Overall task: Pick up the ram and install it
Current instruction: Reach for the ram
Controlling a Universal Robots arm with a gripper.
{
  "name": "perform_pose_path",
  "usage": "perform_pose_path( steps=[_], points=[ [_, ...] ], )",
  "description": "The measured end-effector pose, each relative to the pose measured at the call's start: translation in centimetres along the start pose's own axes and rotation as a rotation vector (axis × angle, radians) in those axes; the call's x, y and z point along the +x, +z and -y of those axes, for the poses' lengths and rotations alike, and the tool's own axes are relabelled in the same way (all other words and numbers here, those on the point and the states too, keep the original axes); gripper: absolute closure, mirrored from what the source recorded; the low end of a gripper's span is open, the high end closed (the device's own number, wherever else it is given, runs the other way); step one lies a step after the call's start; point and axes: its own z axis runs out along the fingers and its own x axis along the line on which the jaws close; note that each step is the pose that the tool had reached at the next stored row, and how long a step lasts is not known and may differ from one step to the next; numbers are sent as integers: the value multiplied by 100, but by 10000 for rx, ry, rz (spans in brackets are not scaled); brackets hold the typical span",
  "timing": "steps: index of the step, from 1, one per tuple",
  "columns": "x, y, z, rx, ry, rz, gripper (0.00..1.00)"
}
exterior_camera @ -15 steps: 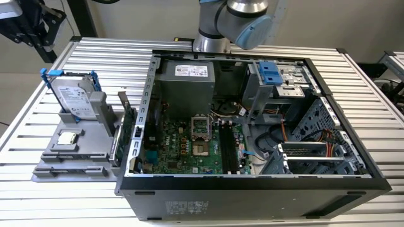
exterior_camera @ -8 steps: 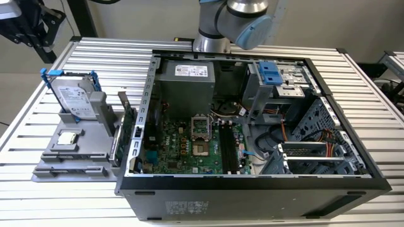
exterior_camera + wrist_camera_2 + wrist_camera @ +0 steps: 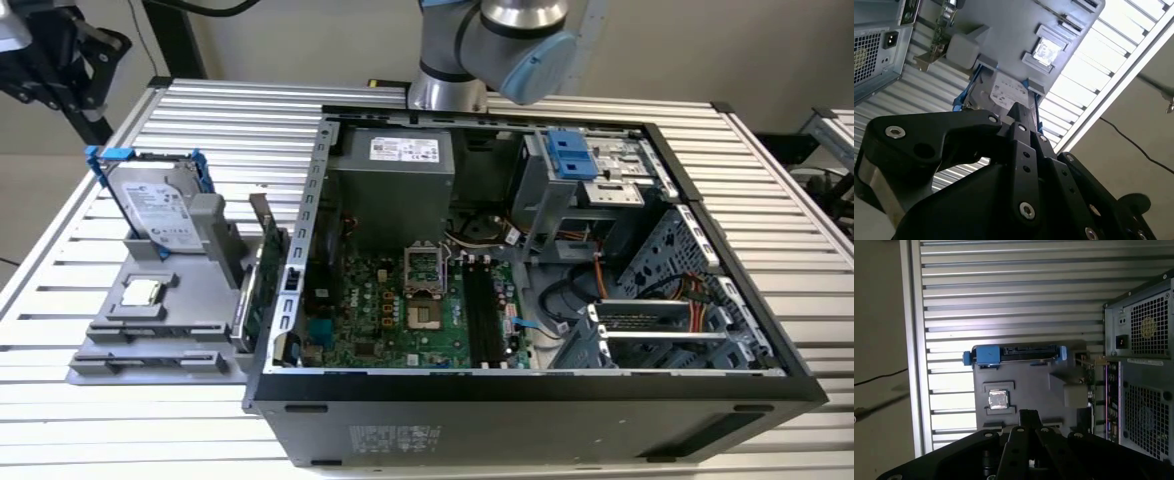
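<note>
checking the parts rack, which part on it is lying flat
The square silver processor chip, flat in its recess; the blue-framed hard drive and green expansion card stand on edge.

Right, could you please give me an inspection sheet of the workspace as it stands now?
Surface: slatted metal table carrying an open case and a grey tray.
Job's things: ram on edge in the tray, on the side across from the hard drive, untouched.
Clutter: hard drive, chip and green card, all in the tray.
Grippers: gripper high above the table, pointed toward the tray.
Cables: orange leads inside the case; black cable on the floor.
Surroundings: black stand at the exterior view's left.
</note>
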Motion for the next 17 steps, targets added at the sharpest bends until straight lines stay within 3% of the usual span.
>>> perform_pose_path(
  steps=[3,17],
  points=[
    [-2,-1,35,0,3,0,100],
    [-3,-2,56,0,4,0,100]
  ],
)
